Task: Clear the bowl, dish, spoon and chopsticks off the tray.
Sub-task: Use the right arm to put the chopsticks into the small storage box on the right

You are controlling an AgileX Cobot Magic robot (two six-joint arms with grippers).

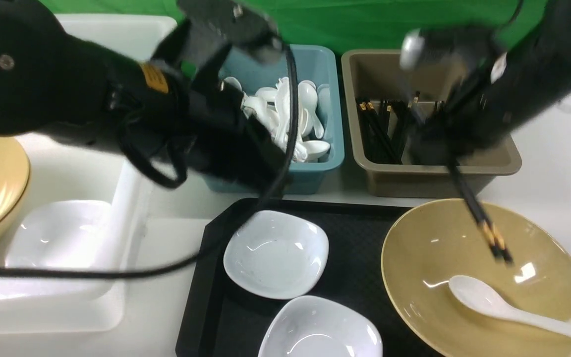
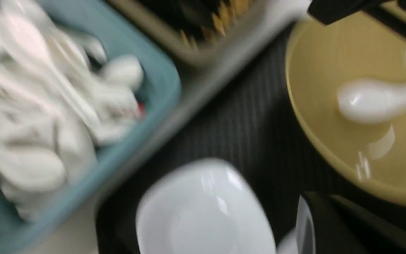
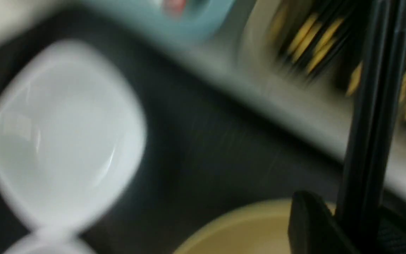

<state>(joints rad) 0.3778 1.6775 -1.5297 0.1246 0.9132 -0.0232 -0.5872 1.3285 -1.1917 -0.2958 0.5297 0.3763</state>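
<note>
Two chopsticks [image 1: 484, 223], pinched near one end by the right gripper [image 1: 441, 151], could likely swivel or slip free before reaching the brown tub [image 1: 511, 163], since the long free length levers against that narrow hold. They slant down from the gripper, upper right, with their tips over the bowl [image 1: 424, 282] and above the spoon [image 1: 484, 300], lower right.

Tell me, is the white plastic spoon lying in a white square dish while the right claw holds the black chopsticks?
No. The front view shows the small white plastic spoon lying in the large mustard-yellow bowl instead. The right claw does hold the thin black chopsticks.
</note>
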